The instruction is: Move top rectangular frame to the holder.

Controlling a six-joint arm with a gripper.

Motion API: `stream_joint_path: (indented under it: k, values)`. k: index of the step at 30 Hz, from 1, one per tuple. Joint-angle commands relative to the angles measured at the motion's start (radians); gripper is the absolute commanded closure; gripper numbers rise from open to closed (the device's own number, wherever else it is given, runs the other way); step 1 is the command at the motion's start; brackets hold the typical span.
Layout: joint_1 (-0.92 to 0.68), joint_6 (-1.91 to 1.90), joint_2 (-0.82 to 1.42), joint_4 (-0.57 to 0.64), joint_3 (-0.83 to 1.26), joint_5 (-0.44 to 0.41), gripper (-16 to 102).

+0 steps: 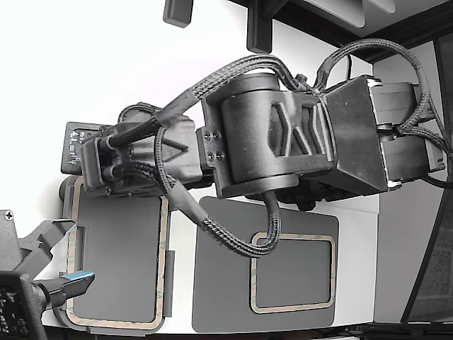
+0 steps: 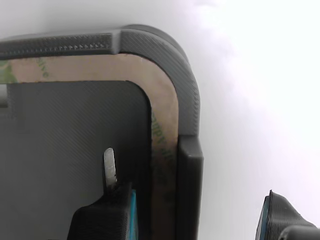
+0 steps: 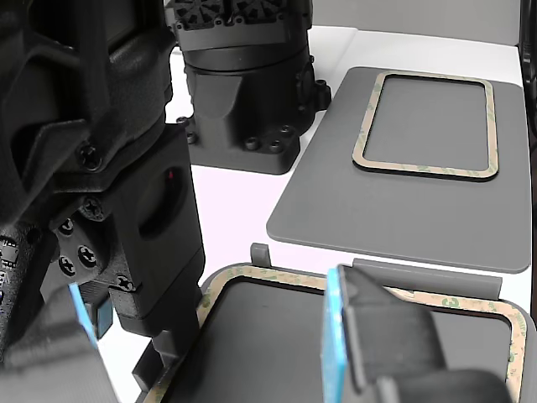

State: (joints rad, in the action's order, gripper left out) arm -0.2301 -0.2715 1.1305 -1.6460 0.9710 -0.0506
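Note:
A tan rectangular frame [image 2: 165, 115] with greenish mottling lies flat inside the light grey holder [image 2: 187, 90], at the exterior view's left [image 1: 164, 255]. It also shows in the other view [image 3: 252, 275]. My gripper [image 2: 192, 192] is open and empty. It straddles the holder's edge by a rounded corner: one finger with a metal tip [image 2: 109, 167] is over the holder's middle, the other [image 2: 280, 220] is outside over the white table. A second, like frame [image 1: 291, 309] lies on the dark grey mat [image 1: 219, 283].
My arm [image 1: 255, 134] reaches across the table above the mat. A second arm's blue-padded finger [image 1: 74, 278] hovers over the holder's near corner; its pads [image 3: 336, 336] stand wide apart. A black arm base [image 3: 243, 92] stands beside the mat [image 3: 377, 218].

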Motion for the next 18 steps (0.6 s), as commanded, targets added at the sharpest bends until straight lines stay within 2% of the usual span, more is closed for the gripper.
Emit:
stream_joint_path:
  k: [1, 11, 18]
  values:
    - [0.008, 0.000, 0.031, -0.009, -0.034, 0.000, -14]
    - [0.025, -0.021, 0.107, -0.008, -0.058, -0.035, -14]
    - [0.097, 0.021, 0.293, 0.006, 0.009, -0.040, -14]
